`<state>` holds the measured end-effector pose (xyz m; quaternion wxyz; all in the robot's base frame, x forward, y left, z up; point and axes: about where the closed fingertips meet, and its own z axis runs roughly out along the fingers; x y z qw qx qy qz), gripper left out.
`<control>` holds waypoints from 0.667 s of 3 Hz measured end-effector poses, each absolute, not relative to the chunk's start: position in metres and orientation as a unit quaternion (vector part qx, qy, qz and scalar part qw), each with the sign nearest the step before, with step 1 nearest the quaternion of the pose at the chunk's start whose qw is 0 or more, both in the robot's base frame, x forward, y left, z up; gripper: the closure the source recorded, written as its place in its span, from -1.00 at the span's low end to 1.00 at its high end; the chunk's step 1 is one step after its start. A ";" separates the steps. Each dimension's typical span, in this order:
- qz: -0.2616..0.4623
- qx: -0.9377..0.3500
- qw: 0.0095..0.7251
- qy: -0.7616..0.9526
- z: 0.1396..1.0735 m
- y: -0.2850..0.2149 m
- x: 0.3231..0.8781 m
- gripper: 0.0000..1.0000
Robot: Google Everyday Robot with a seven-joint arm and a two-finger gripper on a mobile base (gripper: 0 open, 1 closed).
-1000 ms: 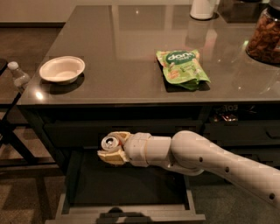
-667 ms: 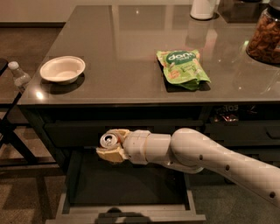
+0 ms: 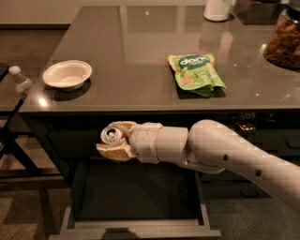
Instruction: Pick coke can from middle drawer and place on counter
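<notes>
My gripper [image 3: 112, 139] reaches in from the right on a thick white arm and is shut on the coke can [image 3: 111, 133], whose silver top with pull tab faces the camera. The can hangs above the open middle drawer [image 3: 136, 227], just below the front edge of the counter [image 3: 131, 61]. The drawer's dark flat bottom shows nothing inside. Most of the can's red body is hidden between the tan fingers [image 3: 112, 151].
On the counter sit a white bowl [image 3: 67, 74] at the left, a green snack bag [image 3: 196, 73] in the middle, a white container [image 3: 218, 9] at the back and a jar of brown snacks [image 3: 284, 40] at the right. A clear bottle [image 3: 20, 80] stands left of the counter.
The gripper with the can has shifted slightly left and a little upward, staying in front of the counter's edge above the drawer.
</notes>
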<state>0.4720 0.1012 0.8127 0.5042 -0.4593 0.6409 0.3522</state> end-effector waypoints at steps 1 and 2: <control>0.329 -0.482 0.520 0.624 0.852 0.102 0.466 1.00; 0.327 -0.483 0.521 0.623 0.854 0.102 0.466 1.00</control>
